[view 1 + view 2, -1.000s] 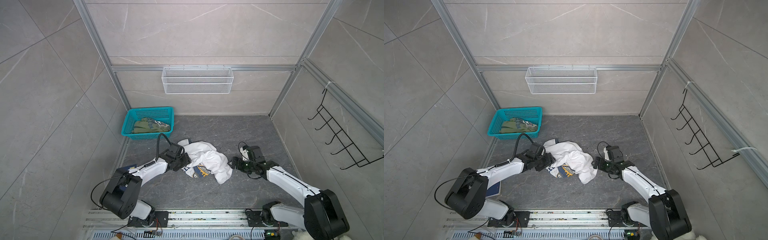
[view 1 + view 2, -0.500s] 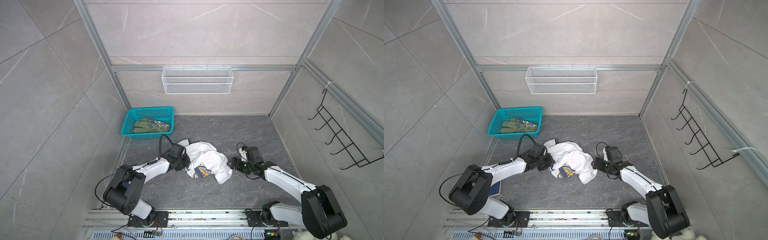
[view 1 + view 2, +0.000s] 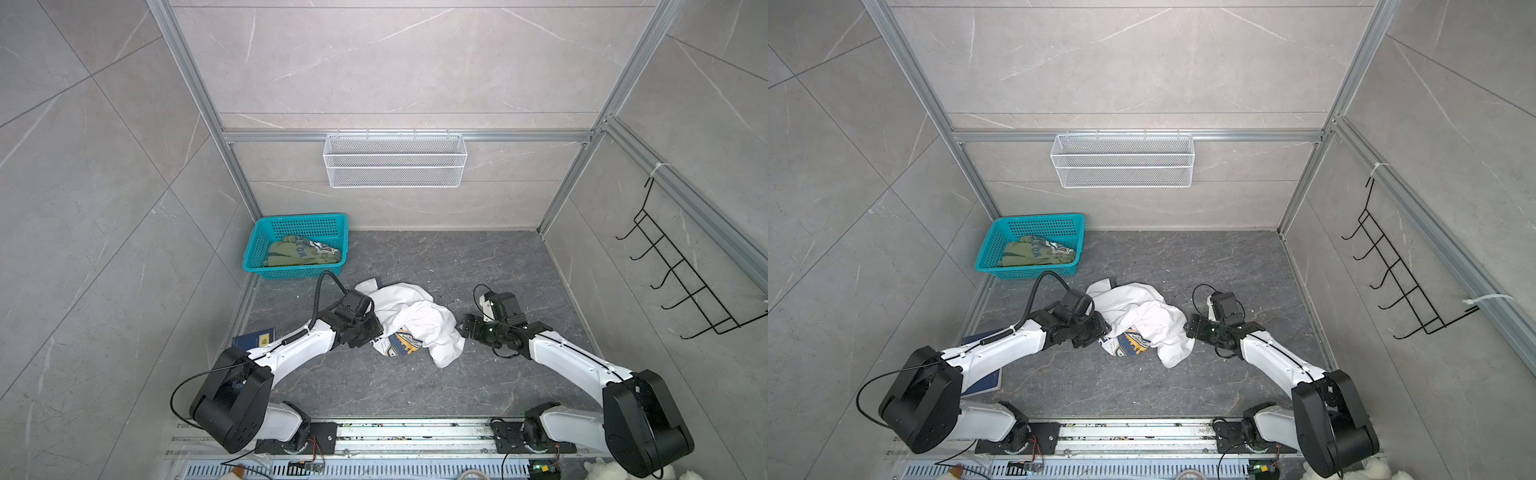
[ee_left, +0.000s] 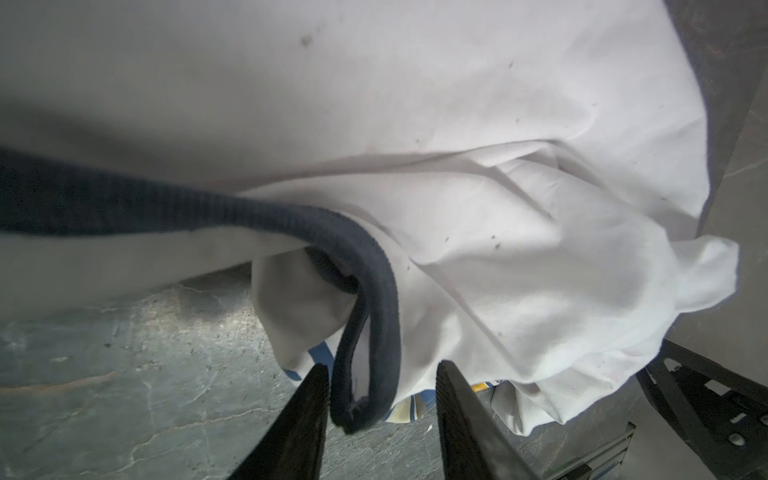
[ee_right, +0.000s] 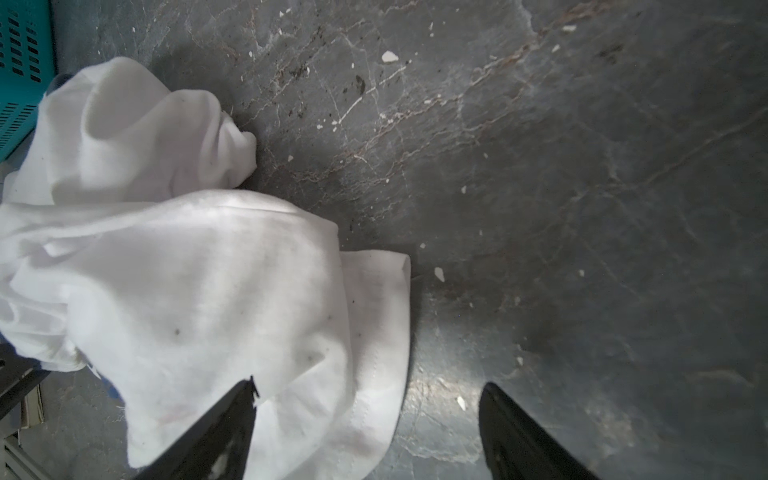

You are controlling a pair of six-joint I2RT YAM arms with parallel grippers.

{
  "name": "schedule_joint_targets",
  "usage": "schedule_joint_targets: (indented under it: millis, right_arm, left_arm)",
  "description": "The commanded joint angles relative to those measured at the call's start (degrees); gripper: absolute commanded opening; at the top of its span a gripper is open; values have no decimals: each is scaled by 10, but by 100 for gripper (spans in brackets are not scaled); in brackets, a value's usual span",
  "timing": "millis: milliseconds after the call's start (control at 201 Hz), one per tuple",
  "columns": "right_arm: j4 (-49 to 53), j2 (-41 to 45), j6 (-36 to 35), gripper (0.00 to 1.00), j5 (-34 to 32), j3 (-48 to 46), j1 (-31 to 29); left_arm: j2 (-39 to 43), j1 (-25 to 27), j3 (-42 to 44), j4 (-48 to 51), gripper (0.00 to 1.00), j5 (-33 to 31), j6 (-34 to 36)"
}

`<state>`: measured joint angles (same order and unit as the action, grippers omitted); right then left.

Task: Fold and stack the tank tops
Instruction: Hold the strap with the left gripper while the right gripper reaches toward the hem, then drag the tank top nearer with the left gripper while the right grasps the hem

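On the counter [image 3: 415, 257], the left end effector [image 4: 380, 368] stands half open astride the navy trim [image 4: 386, 291] of the white top [image 4: 498, 249]; the right end effector [image 5: 370, 384] gapes wide over its edge.

White tank top [image 5: 187, 291] crumpled on grey surface [image 5: 540, 166]; right gripper [image 5: 369, 384] jaws apart.

In both top views the left arm [image 3: 291, 353] lies low, reaching from its base at seven o'clock toward the centre. Its wrist is bent and the left gripper [image 3: 375, 332] points toward three o'clock, with its fingers [image 4: 299, 415] partly apart. The right arm [image 3: 569, 361] reaches in low from five o'clock. The right gripper [image 3: 462, 330] faces nine o'clock, its fingers [image 5: 216, 428] spread wide.
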<state>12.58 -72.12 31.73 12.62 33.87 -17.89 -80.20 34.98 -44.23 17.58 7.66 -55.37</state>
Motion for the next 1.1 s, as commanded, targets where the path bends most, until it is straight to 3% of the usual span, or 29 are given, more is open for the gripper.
schedule_joint_targets:
  millis: [0,338,458,547,716,846,1095]
  right_arm:
    - [14,4,-11,86,-11,15,-4]
    - [-1,-9,-11,85,-7,-1,-5]
    - [14,-4,-19,85,-13,13,-4]
    - [31,4,-28,84,-20,35,-5]
    - [26,0,-15,83,-2,48,-5]
    - [2,-8,8,80,12,33,-27]
    - [-79,-50,74,78,44,3,-88]
  left_arm:
    - [-12,6,-21,5,39,-7,-12]
    - [12,3,-39,23,0,-66,23]
    - [59,1,-72,92,0,-122,54]
    - [124,-2,-88,167,0,-210,57]
    - [298,-3,-31,230,0,-341,11]
    - [375,-9,30,255,0,-355,-22]
    - [403,-13,116,292,0,-340,-59]
